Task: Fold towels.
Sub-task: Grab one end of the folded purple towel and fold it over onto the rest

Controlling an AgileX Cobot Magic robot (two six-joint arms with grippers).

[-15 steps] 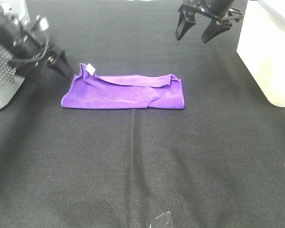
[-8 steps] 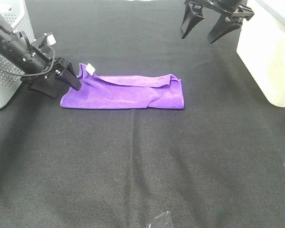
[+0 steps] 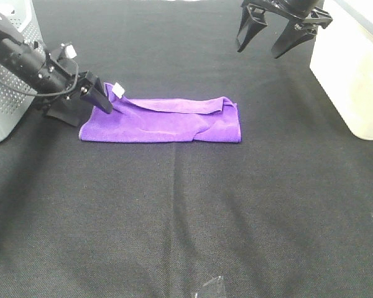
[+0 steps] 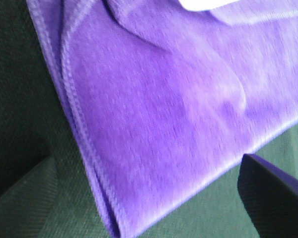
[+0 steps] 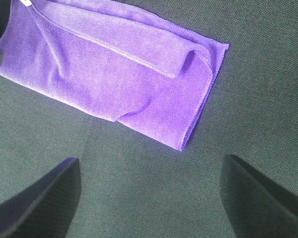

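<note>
The purple towel [image 3: 168, 121] lies folded in half as a long strip on the black cloth, its white tag [image 3: 118, 90] at the far left corner. My left gripper [image 3: 93, 108] is low at the towel's left end, just below the tag. In the left wrist view the towel's [image 4: 164, 99] short hemmed edge lies between the spread fingers [image 4: 273, 198], so the left gripper [image 4: 139, 203] is open. My right gripper [image 3: 260, 49] hangs open and empty above the table behind the towel's right end. Its wrist view shows the towel [image 5: 114, 69] beyond the open gripper [image 5: 149, 208].
A white perforated basket [image 3: 9, 93] stands at the left edge behind my left arm. A white box [image 3: 351, 68] stands at the right edge. Small clear scraps [image 3: 212, 287] lie near the front edge of the black table cloth [image 3: 186, 211].
My left gripper has moved right to the towel's left end, its fingertip now at the corner under the tag. My right gripper rose slightly, then held still. The towel has not moved.
</note>
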